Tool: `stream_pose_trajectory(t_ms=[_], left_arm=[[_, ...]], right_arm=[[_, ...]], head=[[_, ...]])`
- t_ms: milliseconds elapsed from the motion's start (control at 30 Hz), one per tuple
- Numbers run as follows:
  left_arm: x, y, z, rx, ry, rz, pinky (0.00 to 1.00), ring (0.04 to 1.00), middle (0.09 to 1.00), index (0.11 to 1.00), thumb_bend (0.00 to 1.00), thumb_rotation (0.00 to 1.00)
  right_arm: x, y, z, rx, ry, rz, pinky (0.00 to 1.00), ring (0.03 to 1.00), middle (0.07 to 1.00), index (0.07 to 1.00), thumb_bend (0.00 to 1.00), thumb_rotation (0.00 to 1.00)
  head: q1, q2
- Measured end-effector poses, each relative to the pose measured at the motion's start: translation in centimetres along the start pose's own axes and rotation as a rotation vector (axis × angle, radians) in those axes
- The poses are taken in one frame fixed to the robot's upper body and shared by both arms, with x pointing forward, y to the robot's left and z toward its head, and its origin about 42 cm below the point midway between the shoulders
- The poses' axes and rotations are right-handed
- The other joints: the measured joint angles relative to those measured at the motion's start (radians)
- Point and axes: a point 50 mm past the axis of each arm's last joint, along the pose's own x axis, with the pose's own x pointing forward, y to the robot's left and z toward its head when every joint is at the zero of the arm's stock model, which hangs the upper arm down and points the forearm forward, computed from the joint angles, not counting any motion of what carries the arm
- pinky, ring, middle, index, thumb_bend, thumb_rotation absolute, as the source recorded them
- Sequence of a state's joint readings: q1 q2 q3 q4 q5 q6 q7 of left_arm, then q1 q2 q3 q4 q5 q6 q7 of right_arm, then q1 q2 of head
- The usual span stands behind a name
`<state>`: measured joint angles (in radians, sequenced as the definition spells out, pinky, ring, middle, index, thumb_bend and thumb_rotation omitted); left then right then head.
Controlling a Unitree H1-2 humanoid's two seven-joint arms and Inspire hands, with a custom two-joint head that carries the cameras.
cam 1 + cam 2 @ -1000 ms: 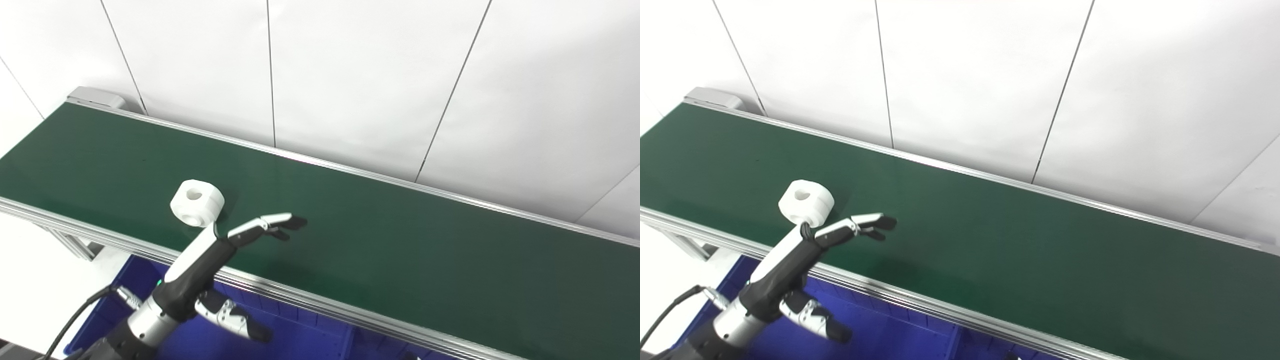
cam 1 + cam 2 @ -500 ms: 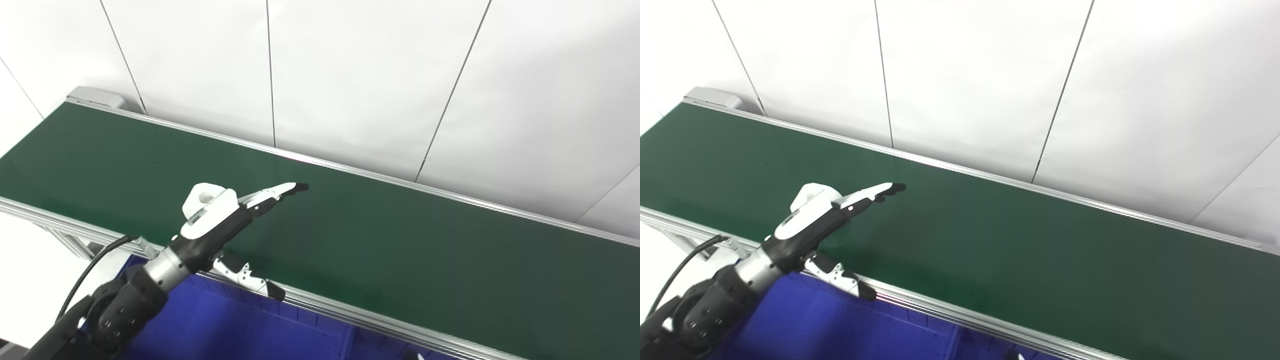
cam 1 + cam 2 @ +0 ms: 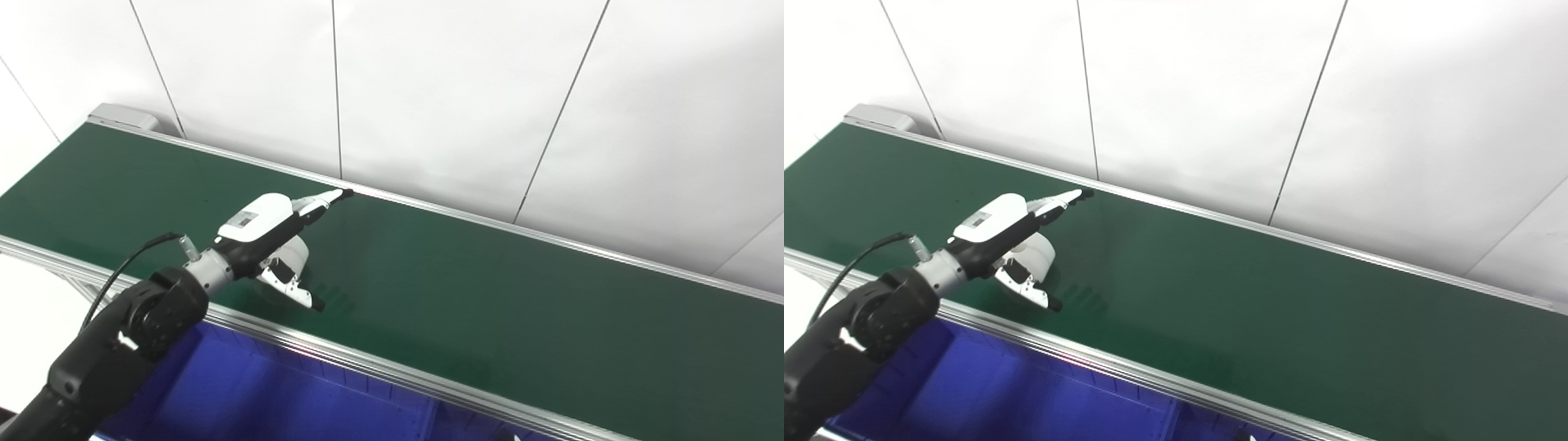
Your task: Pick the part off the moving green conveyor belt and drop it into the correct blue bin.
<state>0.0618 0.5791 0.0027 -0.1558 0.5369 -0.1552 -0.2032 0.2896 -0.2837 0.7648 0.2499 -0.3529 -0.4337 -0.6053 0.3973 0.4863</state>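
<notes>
A white, rounded part [image 3: 296, 252] lies on the green conveyor belt [image 3: 490, 294], mostly hidden behind my left hand [image 3: 278, 236]. That hand reaches over the belt with its fingers [image 3: 324, 199] stretched out straight above the part and its thumb [image 3: 293, 290] spread below on the near side. The hand is open and straddles the part; I cannot see any contact. In the right eye view the part [image 3: 1040, 254] shows just past the palm of the left hand [image 3: 1020, 236]. My right hand is out of the picture.
Blue bins [image 3: 294, 404] with dividers sit below the belt's near aluminium rail [image 3: 392, 370]. A white panelled wall [image 3: 429, 92] runs right behind the belt's far rail. The belt's grey end housing [image 3: 122, 115] is at the far left.
My left hand has risen from beside the bins and pushed forward over the belt, now covering the part. The part has ridden the belt a little to the right. The camera shifted slightly.
</notes>
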Motion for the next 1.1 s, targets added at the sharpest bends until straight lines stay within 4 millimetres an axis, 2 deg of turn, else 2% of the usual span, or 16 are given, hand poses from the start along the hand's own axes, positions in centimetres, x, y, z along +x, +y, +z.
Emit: stream_pose_trajectory(t_ms=[233, 267, 500, 567, 600, 667, 700, 733, 767, 800, 867, 1100], left_arm=[[0.8, 0.0, -3.0, 0.056, 0.107, -0.058, 0.93, 0.954, 0.976, 0.994, 0.9, 0.15], [0.8, 0.1, -3.2, 0.056, 0.122, -0.06, 0.9, 0.947, 0.969, 0.991, 0.91, 0.12], [0.8, -0.7, -3.7, 0.059, 0.179, -0.108, 0.9, 0.938, 0.959, 0.97, 0.9, 0.03], [0.8, -1.1, -3.9, 0.071, 0.189, -0.126, 0.86, 0.936, 0.959, 0.975, 0.89, 0.01], [0.8, -1.3, -4.1, 0.069, 0.198, -0.135, 0.82, 0.904, 0.933, 0.955, 0.87, 0.0], [0.7, -1.8, -4.6, 0.062, 0.222, -0.154, 0.8, 0.885, 0.918, 0.941, 0.85, 0.0], [0.6, -2.0, -4.9, 0.058, 0.232, -0.161, 0.71, 0.805, 0.842, 0.861, 0.8, 0.0], [0.5, -2.4, -5.3, 0.053, 0.243, -0.166, 0.69, 0.778, 0.816, 0.834, 0.79, 0.0], [0.4, -2.7, -5.6, 0.047, 0.239, -0.159, 0.59, 0.67, 0.66, 0.743, 0.67, 0.0], [0.5, -2.8, -5.7, 0.038, 0.219, -0.135, 0.52, 0.545, 0.574, 0.648, 0.58, 0.0], [0.5, -3.1, -5.8, 0.027, 0.186, -0.109, 0.44, 0.437, 0.496, 0.566, 0.52, 0.0], [0.4, -5.7, -5.3, -0.086, 0.072, -0.017, 0.41, 0.406, 0.479, 0.543, 0.5, 0.0]], right_arm=[[-0.1, -0.3, -0.2, -0.001, 0.006, 0.006, 0.77, 0.834, 0.86, 0.904, 0.87, 0.67], [-0.1, -0.3, -0.2, -0.002, 0.006, 0.006, 0.77, 0.835, 0.858, 0.902, 0.87, 0.66], [-0.2, -0.3, -0.2, 0.003, 0.01, 0.007, 0.79, 0.847, 0.866, 0.909, 0.86, 0.66], [-0.2, -0.4, -0.2, 0.003, 0.01, 0.008, 0.79, 0.845, 0.864, 0.908, 0.86, 0.67], [-0.3, -0.5, -0.2, 0.002, 0.011, 0.007, 0.78, 0.839, 0.86, 0.905, 0.86, 0.66], [-0.3, -0.5, -0.3, 0.001, 0.012, 0.008, 0.78, 0.835, 0.859, 0.904, 0.86, 0.66], [-0.3, -0.5, -0.3, 0.001, 0.012, 0.007, 0.78, 0.834, 0.857, 0.903, 0.88, 0.66], [-0.3, -0.5, -0.3, 0.002, 0.012, 0.006, 0.78, 0.834, 0.857, 0.903, 0.88, 0.66], [-0.3, -0.5, -0.3, 0.002, 0.012, 0.005, 0.78, 0.834, 0.857, 0.904, 0.88, 0.66], [-0.3, -0.5, -0.3, 0.002, 0.013, 0.004, 0.78, 0.833, 0.857, 0.904, 0.87, 0.66], [-0.3, -0.5, -0.2, 0.001, 0.011, 0.002, 0.77, 0.831, 0.857, 0.902, 0.87, 0.65], [-0.3, -0.6, -0.2, 0.0, 0.011, -0.007, 0.76, 0.821, 0.851, 0.894, 0.88, 0.66]], head=[[0.0, 0.0], [0.0, 0.003], [0.002, 0.008], [0.002, 0.008], [0.002, 0.008], [-0.001, 0.011], [-0.003, 0.014], [-0.003, 0.014], [-0.003, 0.014], [-0.002, 0.017], [-0.002, 0.018], [-0.002, 0.02]])
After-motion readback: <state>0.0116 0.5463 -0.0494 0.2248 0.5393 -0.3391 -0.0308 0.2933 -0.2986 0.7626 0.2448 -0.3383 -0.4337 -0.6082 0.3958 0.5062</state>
